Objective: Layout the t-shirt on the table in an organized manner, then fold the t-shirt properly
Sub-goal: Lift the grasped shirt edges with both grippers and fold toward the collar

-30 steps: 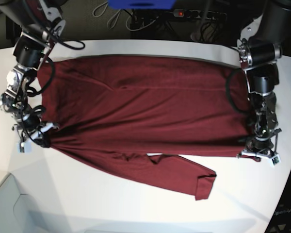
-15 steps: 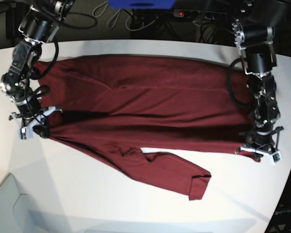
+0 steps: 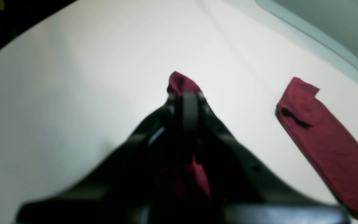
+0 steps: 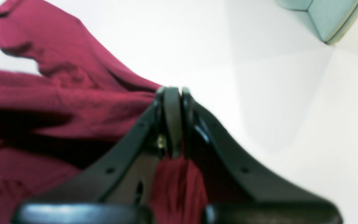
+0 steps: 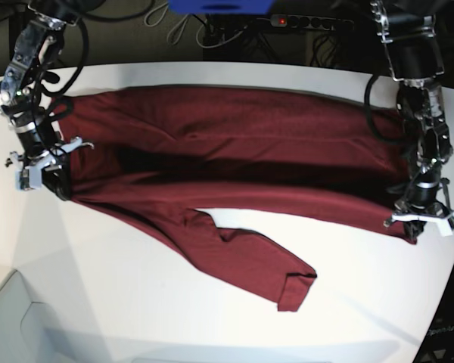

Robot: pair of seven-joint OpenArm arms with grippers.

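— Well, where's the t-shirt [image 5: 234, 162] lying?

— Spread across the table [image 5: 212, 325] from 9 to 3 o'clock in the base view, lifted along its near edge, far edge resting toward 12. One long sleeve [image 5: 246, 261] trailing off toward 5 o'clock, cuff flat on the white surface.

— And the left gripper [image 5: 422, 223]?

— Sitting at 3 o'clock in the base view, clamped tight on a corner of the shirt. Confirmed from the left wrist view: left gripper [image 3: 186, 95] pinched together, a tuft of maroon poking out past the tips toward 12. Sleeve cuff [image 3: 300, 93] visible off at 2 o'clock there, lying apart from the tips.

— Right gripper [image 5: 41, 174]?

— Over at 9 o'clock in the base view, also closed on fabric. Same in the right wrist view: right gripper [image 4: 172, 93] squeezed onto the cloth, folds bunching away toward 9 and 10 o'clock, more red hanging between the fingers below.

— Anything else worth noting?

— Dark shadowed gap under the raised cloth between the two arms. Pale green corner piece [image 4: 325, 15] at 1 o'clock in the right wrist view, beyond bare tabletop.
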